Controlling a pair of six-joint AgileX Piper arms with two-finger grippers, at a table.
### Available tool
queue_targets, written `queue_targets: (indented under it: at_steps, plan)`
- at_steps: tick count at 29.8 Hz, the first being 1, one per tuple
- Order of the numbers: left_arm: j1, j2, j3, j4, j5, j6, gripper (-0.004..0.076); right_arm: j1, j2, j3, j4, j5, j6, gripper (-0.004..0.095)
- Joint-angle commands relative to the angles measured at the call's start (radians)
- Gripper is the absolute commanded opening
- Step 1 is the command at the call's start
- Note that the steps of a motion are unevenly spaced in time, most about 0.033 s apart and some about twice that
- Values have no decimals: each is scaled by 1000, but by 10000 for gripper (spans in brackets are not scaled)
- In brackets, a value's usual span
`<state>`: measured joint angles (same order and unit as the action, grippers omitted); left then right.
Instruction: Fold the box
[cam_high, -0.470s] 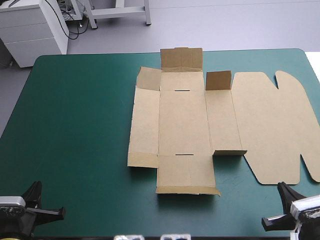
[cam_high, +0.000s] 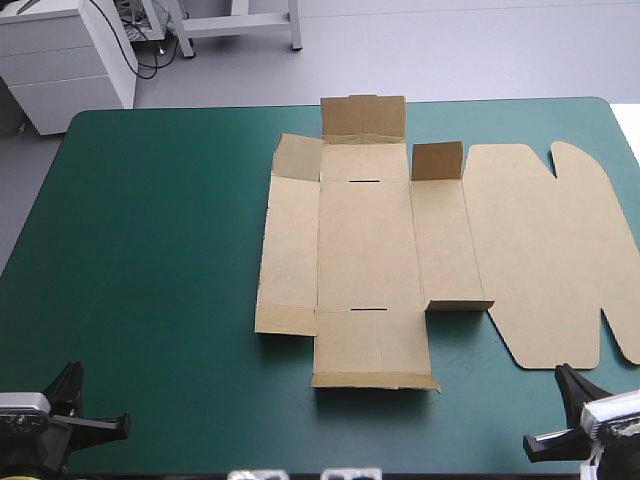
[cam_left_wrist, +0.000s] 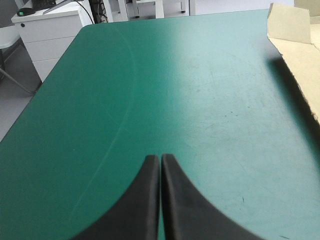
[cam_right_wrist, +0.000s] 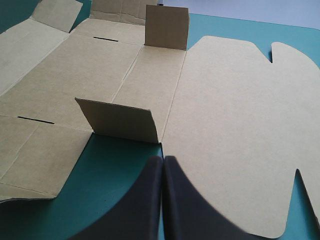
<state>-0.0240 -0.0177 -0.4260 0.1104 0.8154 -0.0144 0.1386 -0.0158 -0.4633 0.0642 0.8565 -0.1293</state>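
The brown box (cam_high: 400, 240) lies as a flat cut sheet on the teal-green table (cam_high: 150, 260), right of the middle. Its lid (cam_high: 545, 250) spreads flat toward the right edge. Small flaps stand up at the far side (cam_high: 363, 116) and beside the lid (cam_high: 437, 160). In the right wrist view a near flap (cam_right_wrist: 120, 120) stands upright just ahead of my right gripper (cam_right_wrist: 163, 161), which is shut and holds nothing. My left gripper (cam_left_wrist: 160, 159) is shut over bare cover at the near left corner, with the box's edge (cam_left_wrist: 300, 55) off to its side.
White cabinets (cam_high: 60, 60) and a metal frame stand beyond the table's far left edge. Bare teal-green cover fills the left half of the table and a strip along the near edge.
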Motion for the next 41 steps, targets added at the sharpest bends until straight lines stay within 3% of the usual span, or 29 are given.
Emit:
queue_targets:
  at_steps: [1, 12, 20, 26, 34, 41]
  plan:
    - [-7, -6, -21, 9, -80, -11, -8, -6, -19, -24, -6, -77, 0, -14]
    - [-7, 77, -92, -64, -124, 39, -8, -6, -19, -24, -6, -77, 0, -14]
    - [-7, 405, -285, -322, -79, 215, -8, -6, -19, -24, -6, -77, 0, -14]
    - [-7, 627, -406, -388, -79, 221, -8, -6, -19, -24, -6, -77, 0, -14]
    - [-7, 877, -463, -485, -29, 254, -6, -6, -19, -24, -6, -77, 0, -14]
    - [-4, 1084, -465, -742, -23, 427, 18, -6, -19, -24, -6, -77, 0, -14]
